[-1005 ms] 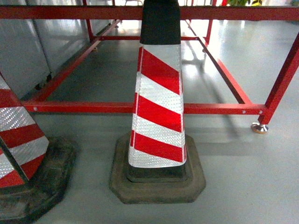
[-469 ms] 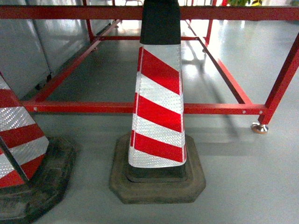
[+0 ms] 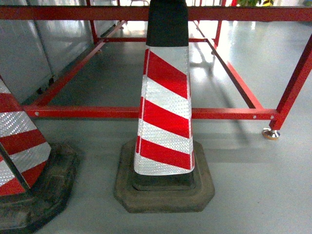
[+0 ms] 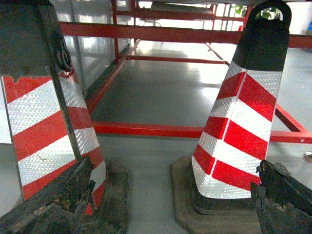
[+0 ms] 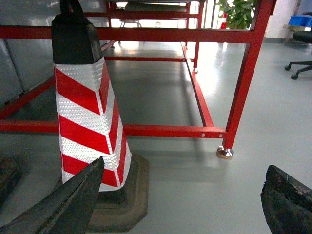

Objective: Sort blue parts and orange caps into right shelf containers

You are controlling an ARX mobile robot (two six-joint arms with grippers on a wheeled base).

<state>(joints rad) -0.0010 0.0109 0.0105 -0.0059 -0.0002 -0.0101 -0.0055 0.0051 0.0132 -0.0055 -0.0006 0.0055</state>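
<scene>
So both arms are down near the floor here. The left gripper (image 4: 170,204) has its worn black fingers (image 4: 53,204) spread wide apart, nothing between them, one poking in at each bottom corner of the left wrist view. Same story with the right gripper (image 5: 180,207): dark scuffed fingers (image 5: 68,204) wide apart and holding nothing.

Ahead and to the right of the left gripper, just past its right finger, stands a tall red-and-white striped reflective traffic cone with a black top and a chunky black rubber base (image 3: 165,112). It sits upright on the glossy grey floor (image 3: 253,185). From the right gripper that same cone is ahead and off to the left side, just past the left finger. A second striped cone of the same kind (image 3: 19,146) stands to the left of the left gripper, close above its left finger, and it's only partly in the head view.

Behind both cones runs a red painted metal frame of square tubing (image 3: 229,114), low rail crossing just past the middle cone, with a silver levelling foot (image 5: 224,152) ahead and right of the right gripper. Grey panels (image 3: 29,44) stand far left.

A blue crate shows far off at the top right of the right wrist view, but the blue parts and orange caps don't show in any view, so I can't tell where they are.
</scene>
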